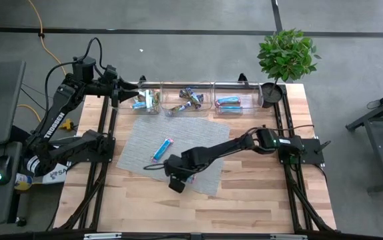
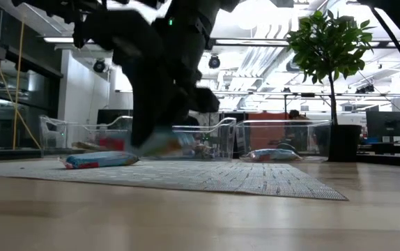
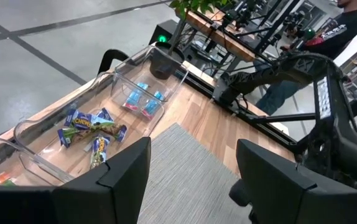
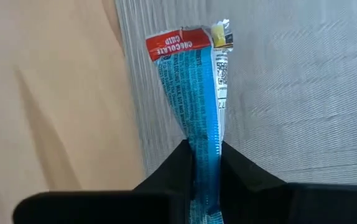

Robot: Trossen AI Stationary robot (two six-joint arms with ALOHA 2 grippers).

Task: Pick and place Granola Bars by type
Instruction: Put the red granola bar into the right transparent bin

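Note:
A blue granola bar with a red end (image 4: pixel 194 81) sticks out from between the fingers of my right gripper (image 4: pixel 206 163), which is shut on it above the grey mat's near edge (image 1: pixel 178 179). A second blue bar (image 1: pixel 162 150) lies flat on the mat (image 1: pixel 135 143); the low view shows it too (image 2: pixel 99 160). My left gripper (image 3: pixel 194 180) hangs open over the far left of the table (image 1: pixel 121 93), next to the bins, touching nothing. My right gripper pinches the bar between its two fingers across the bar's width, near its middle. The wrapper is squeezed narrow there. The fingers slant down from above. The low view shows the bar (image 2: pixel 166 143) just off the mat.
Three clear bins stand in a row at the far edge: the left (image 1: pixel 148 101) with mostly light-blue and white bars, the middle (image 1: pixel 190 100) with blue and yellow-green ones, the right (image 1: pixel 230 103) with blue ones. A potted plant (image 1: pixel 286 57) stands at the far right corner.

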